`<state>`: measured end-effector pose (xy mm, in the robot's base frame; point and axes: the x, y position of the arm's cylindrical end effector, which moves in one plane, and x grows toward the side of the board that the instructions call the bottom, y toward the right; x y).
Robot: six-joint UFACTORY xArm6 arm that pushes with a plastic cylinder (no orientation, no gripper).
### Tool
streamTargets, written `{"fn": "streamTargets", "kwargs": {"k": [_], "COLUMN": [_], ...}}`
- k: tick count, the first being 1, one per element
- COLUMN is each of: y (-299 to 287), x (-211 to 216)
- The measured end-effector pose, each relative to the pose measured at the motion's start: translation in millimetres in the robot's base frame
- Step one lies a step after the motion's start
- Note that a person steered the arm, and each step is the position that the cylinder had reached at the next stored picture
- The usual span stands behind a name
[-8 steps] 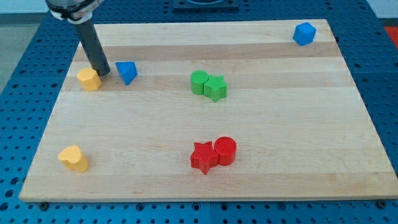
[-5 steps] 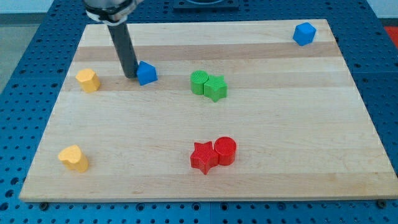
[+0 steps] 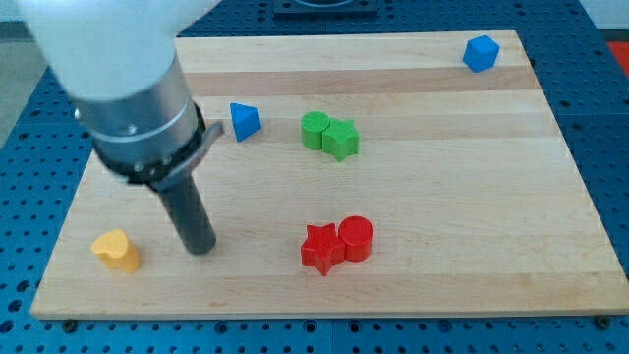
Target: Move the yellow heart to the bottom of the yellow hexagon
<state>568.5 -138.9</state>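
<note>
Yellow heart (image 3: 116,250) sits low at the view's left, close to the counter's (image 3: 442,197) bottom-left corner, lying flat with nothing touching it. My tip (image 3: 200,249) is down on the wood to the heart's right, near but with a clear gap. The end effector is a bare rod with nothing to open or close, and it's carrying nothing. You can't see the yellow hexagon right now. The arm (image 3: 128,88) blocks the upper-left of the counter, so I'd judge it's behind there, but don't take that as seen. If so, the heart needs to travel up the view, and that means you want my tip under it, on the side nearest the bottom edge. Swing round below the heart without clipping it, because a nudge from the right would send it toward the left edge, and there isn't much board to spare. Push through its middle, slow and straight, since a heart shape will likely spin off an off-centre contact. Farther out, the blue wedge (image 3: 245,120) sits up top, with the green pair (image 3: 329,134) touching each other beside it. The red star (image 3: 320,247) and red cylinder (image 3: 357,238) are pressed together low in the middle, and the blue cube (image 3: 481,52) is at the far top right, all well clear of your line. The counter is pale striped wood, and around it is blue pegboard (image 3: 29,177).
</note>
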Motion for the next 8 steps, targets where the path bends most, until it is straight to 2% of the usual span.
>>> {"fn": "streamTargets", "kwargs": {"k": [1,3,6,8], "y": [-3,-63,-75,-111], "x": [37,47,-1,-10]}}
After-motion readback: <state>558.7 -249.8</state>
